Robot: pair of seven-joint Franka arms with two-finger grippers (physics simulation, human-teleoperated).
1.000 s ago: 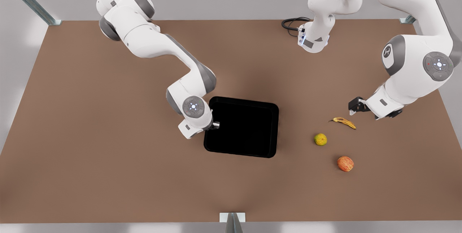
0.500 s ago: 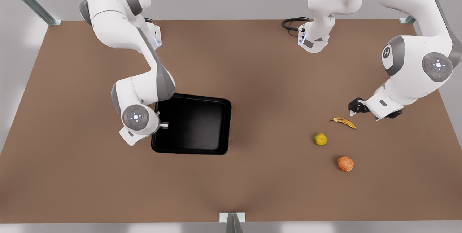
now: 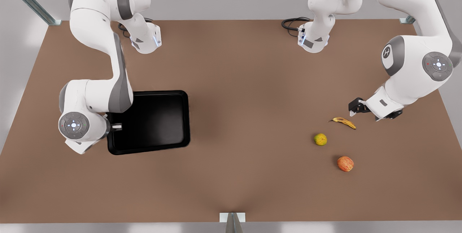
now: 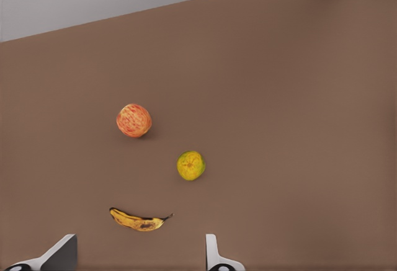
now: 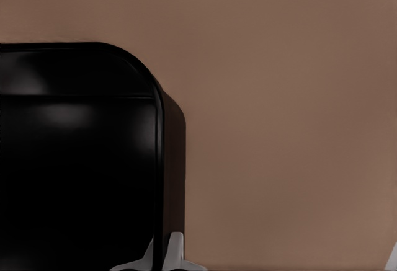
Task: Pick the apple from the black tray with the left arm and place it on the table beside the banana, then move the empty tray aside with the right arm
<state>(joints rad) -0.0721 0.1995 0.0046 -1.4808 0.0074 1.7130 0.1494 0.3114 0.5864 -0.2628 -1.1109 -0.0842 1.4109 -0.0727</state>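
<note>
The right hand pinches the black tray's rim, its wrist hiding that edge; the left hand hangs wide.

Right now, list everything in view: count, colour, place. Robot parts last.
tray: one, glossy black, empty, on the table toward the front view's left.
banana: one, yellow with dark blotches, on the table toward the front view's right.
green fruit: one, yellow-green, round, near the banana.
apple: one, red-orange, on the table past the green fruit.
table: one, matte brown.
cables: two, black, at the table's far edge.
right gripper: shut on the tray's rim.
left gripper: open, above the table beside the banana.
</note>
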